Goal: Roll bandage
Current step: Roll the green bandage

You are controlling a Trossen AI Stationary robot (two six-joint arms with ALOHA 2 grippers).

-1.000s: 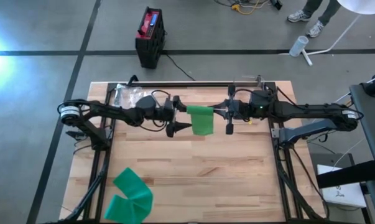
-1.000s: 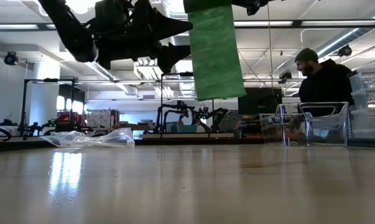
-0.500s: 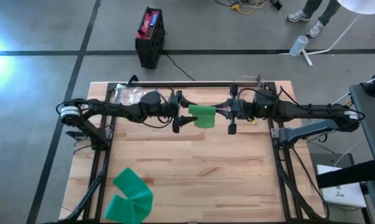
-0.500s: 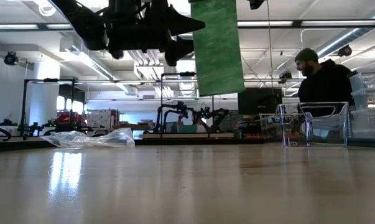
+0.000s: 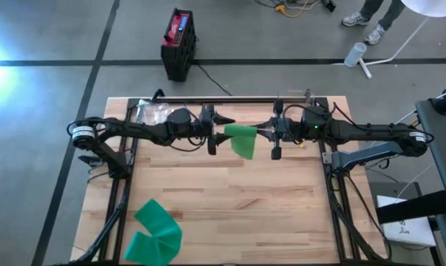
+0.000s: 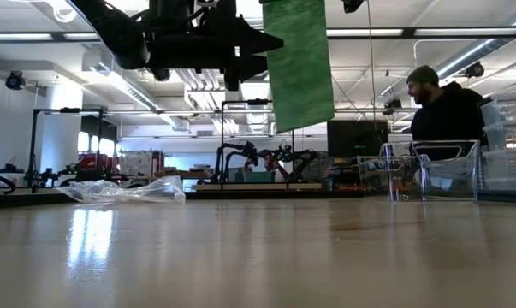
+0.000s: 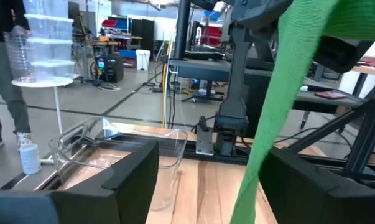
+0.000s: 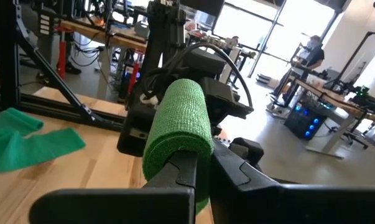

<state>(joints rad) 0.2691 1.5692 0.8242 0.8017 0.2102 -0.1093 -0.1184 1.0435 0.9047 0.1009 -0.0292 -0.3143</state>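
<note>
Left of centre in the high view, my left tool stands part-open beside the hanging green bandage, not gripping. I should close on its free edge squarely while my right tool, upper centre, clamps the roll.

Top of green bandage strip cut off at twelve o'clock in low view, along with right gripper above it. Second green bandage clipped at six o'clock in high view. Person partly hidden behind clear bin at three o'clock.
</note>
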